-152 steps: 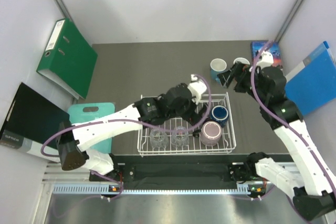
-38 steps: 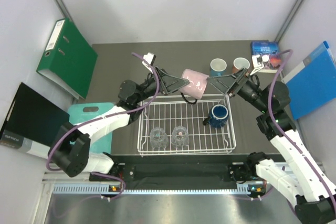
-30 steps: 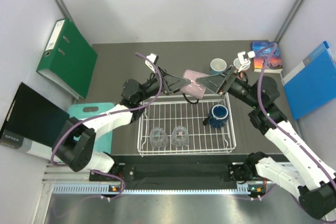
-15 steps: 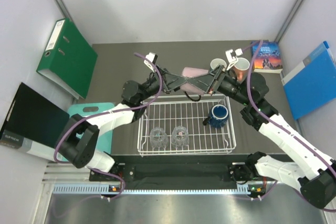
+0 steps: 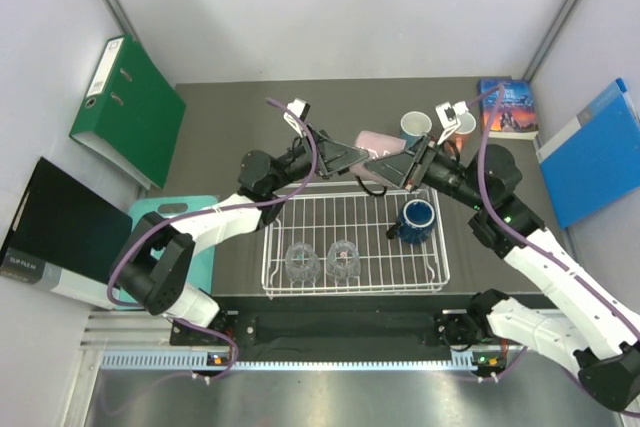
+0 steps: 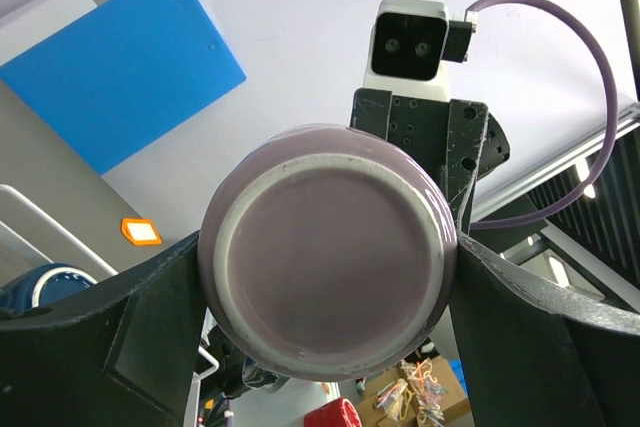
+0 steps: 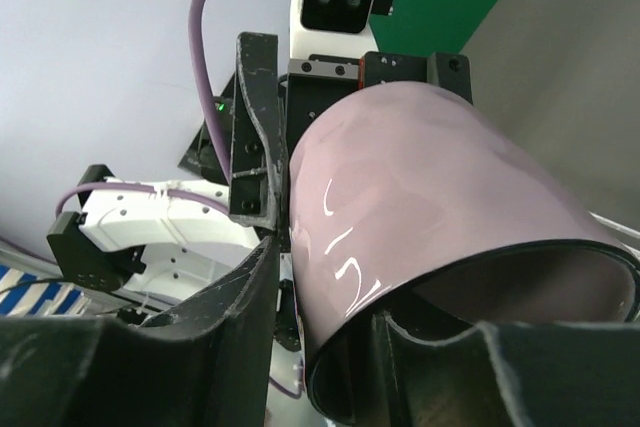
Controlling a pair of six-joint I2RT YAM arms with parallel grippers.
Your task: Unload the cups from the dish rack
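Observation:
The mauve-pink mug [image 5: 372, 140] hangs on its side in the air over the far edge of the white dish rack [image 5: 355, 290]. My left gripper [image 5: 350, 157] is shut on its body, and the base [image 6: 330, 257] sits between the fingers [image 6: 150, 327]. My right gripper [image 5: 387, 169] is closing on the mug's wall [image 7: 430, 207], one finger [image 7: 240, 297] outside, the other inside the mouth. A navy mug [image 5: 417, 217] and two glass tumblers [image 5: 301, 262] [image 5: 343, 259] stand in the rack. A light blue mug [image 5: 414, 127] and an orange mug [image 5: 464, 125] stand behind it.
A green binder [image 5: 128, 107] leans at the back left. A teal cutting board [image 5: 175, 217] and a black folder [image 5: 60, 232] lie left of the rack. A blue binder [image 5: 600, 147] and a book [image 5: 508, 107] are at the right.
The left arm has lifted the mauve-pink mug out of the rack. The right gripper swung left to the mug's mouth and narrowed onto its wall.

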